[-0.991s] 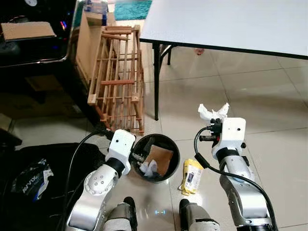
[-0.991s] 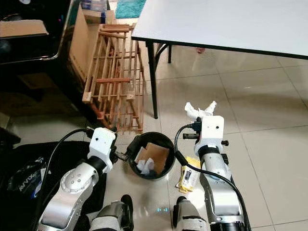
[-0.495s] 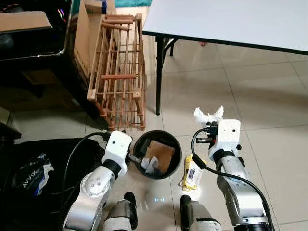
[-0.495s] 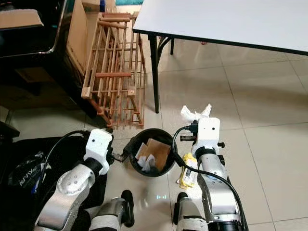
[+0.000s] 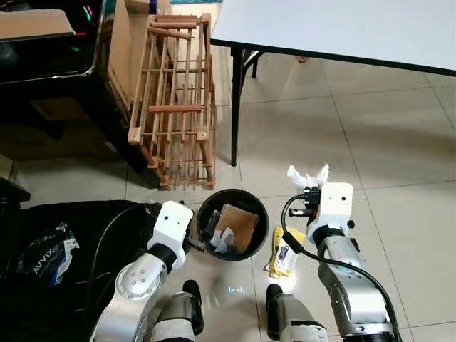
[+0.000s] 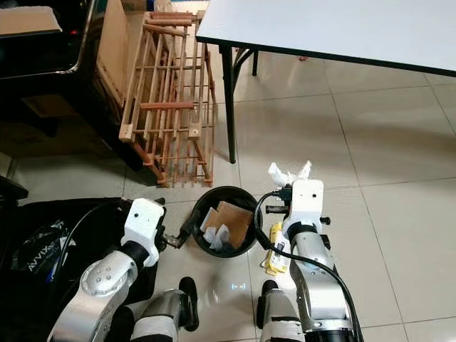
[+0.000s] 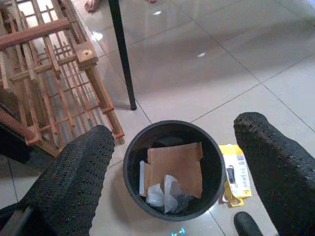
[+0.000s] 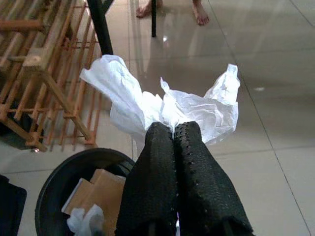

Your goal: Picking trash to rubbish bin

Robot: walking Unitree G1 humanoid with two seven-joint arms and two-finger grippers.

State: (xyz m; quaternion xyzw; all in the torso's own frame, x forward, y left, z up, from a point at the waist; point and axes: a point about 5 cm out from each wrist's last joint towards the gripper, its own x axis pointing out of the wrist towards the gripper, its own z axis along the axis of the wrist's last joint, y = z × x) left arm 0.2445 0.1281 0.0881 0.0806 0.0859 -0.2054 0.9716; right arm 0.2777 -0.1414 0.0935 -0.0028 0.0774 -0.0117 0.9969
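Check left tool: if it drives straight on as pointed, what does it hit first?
Probably the black bin, centred between the open left tool's fingers; cardboard and tissue inside. Depth unclear.

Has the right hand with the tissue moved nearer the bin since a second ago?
Yes, slightly: the right hand and tissue now sit closer to the bin.

I see pale glossy floor tiles (image 5: 399, 135) with thin grout lines across most of the frame; a white table (image 5: 342, 28) on black legs fills the upper right; a wooden slatted rack (image 5: 174, 107) leans at upper centre-left, beside a cardboard box (image 5: 122, 53); dark furniture (image 5: 50, 64) occupies the upper left; a black bag (image 5: 64, 271) lies lower left.
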